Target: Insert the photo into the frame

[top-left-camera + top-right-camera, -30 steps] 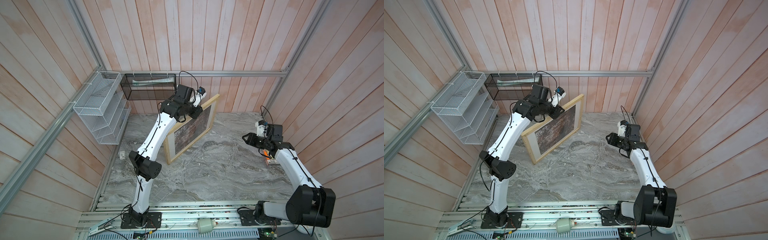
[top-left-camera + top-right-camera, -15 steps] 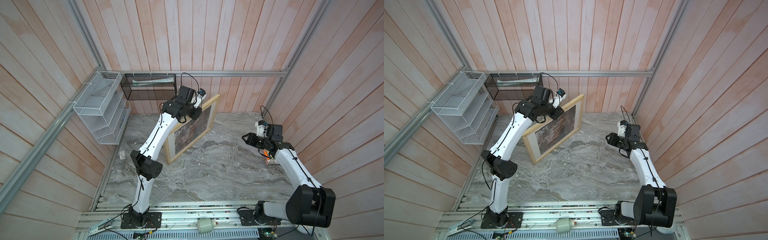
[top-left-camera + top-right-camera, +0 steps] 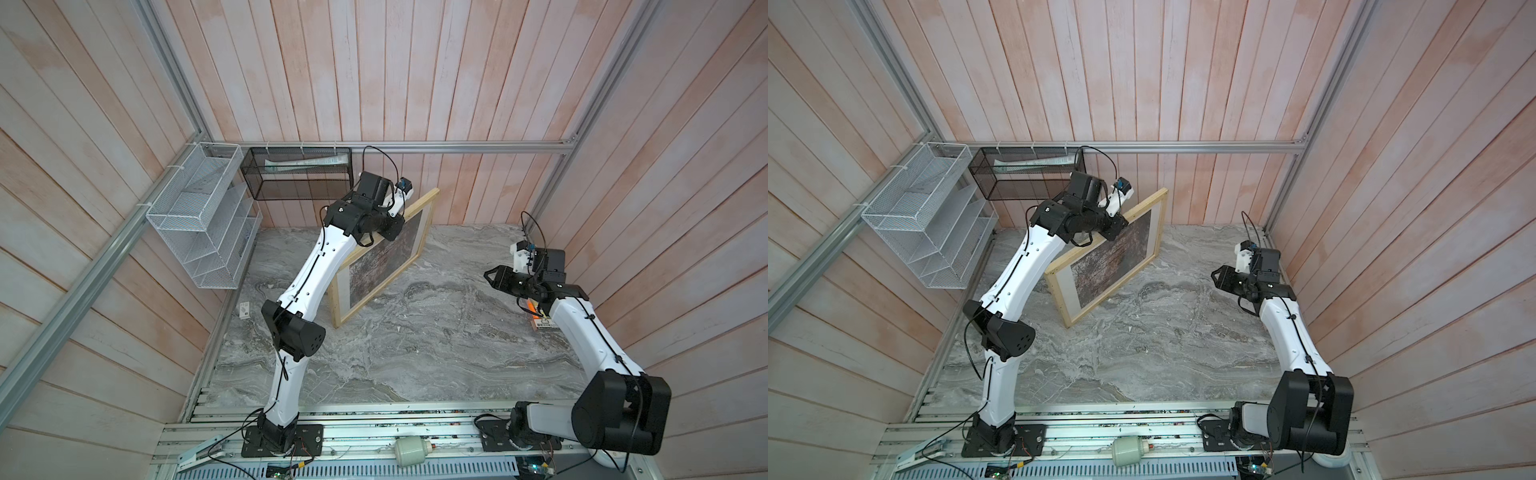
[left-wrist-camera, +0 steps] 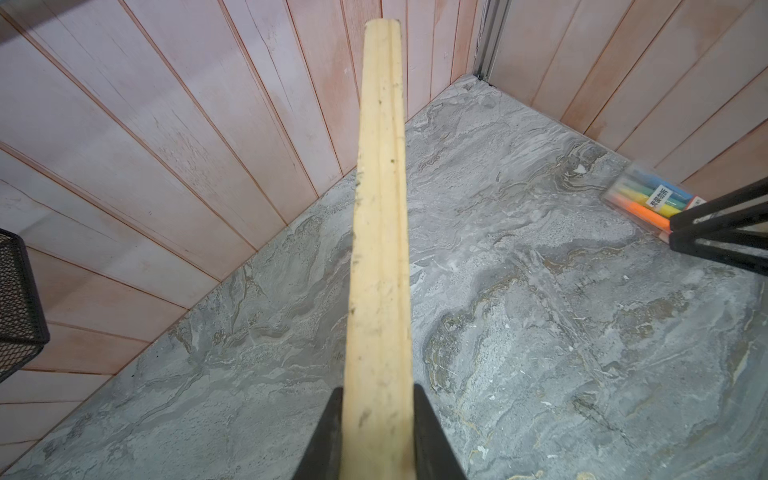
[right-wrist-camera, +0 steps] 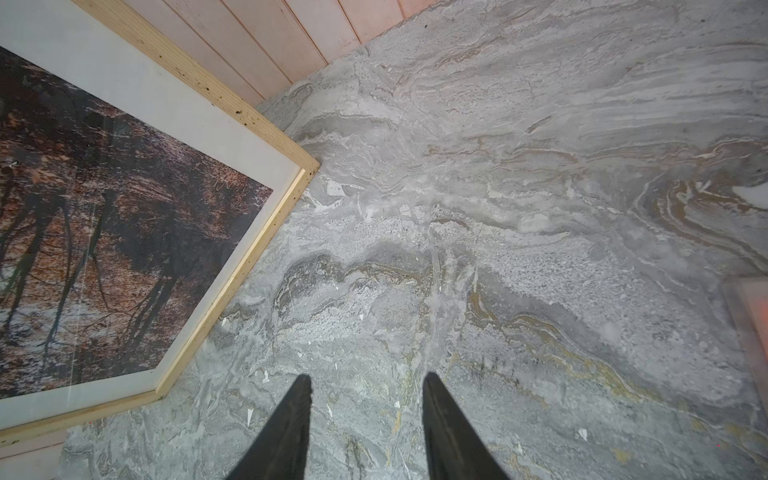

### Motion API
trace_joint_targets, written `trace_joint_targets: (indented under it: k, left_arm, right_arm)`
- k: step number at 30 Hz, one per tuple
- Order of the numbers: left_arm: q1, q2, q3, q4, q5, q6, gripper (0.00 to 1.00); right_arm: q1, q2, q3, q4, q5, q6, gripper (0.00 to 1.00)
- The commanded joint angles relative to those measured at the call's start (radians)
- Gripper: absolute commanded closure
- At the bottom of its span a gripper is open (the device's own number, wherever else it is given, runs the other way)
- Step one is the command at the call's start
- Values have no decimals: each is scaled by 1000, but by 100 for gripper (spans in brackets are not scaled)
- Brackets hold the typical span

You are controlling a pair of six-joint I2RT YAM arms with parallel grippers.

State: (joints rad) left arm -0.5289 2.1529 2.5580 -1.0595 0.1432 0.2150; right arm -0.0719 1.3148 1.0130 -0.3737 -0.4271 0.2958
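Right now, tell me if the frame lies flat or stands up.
Standing, tilted: the frame has its lower rail on the table and its top rail pinched by the left gripper.

the frame stands on one long edge at the back left of the table, tilted, its top edge up by the back wall; whether it touches that wall is hard to tell. the photo sits in the frame, inside a mat. the left gripper is on the top rail, a finger against each side. the basket hangs on the back wall behind it, and the rack is on the left wall. the right gripper is well apart to the right, over bare table, with the marker pack under its arm by the right wall.
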Motion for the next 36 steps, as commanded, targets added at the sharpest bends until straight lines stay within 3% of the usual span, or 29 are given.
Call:
trace_joint_targets:
  k: [1,7,13,17,20,25,36]
  left_arm:
    - [27,16,58,20,73,-79,94]
    - [85,-11,57,116,188,-283,99]
    - [154,-79,-79,312,371,-514,100]
    - [164,-88,-123,403,423,-615,100]
    - [164,-97,-166,444,415,-671,100]
    - [165,-224,-500,705,368,-792,100]
    - [171,-437,-1032,1108,191,-955,100]
  right_arm:
    - [-3,4,-1,4,3,6,55]
    - [-2,6,-14,16,-4,6,55]
    - [-3,11,-43,40,-20,11,55]
    - [-5,14,-62,54,-25,12,55]
    - [-5,12,-75,59,-27,10,55]
    - [-7,8,-99,71,-20,13,55]
    - [-12,37,-138,113,-51,17,55]
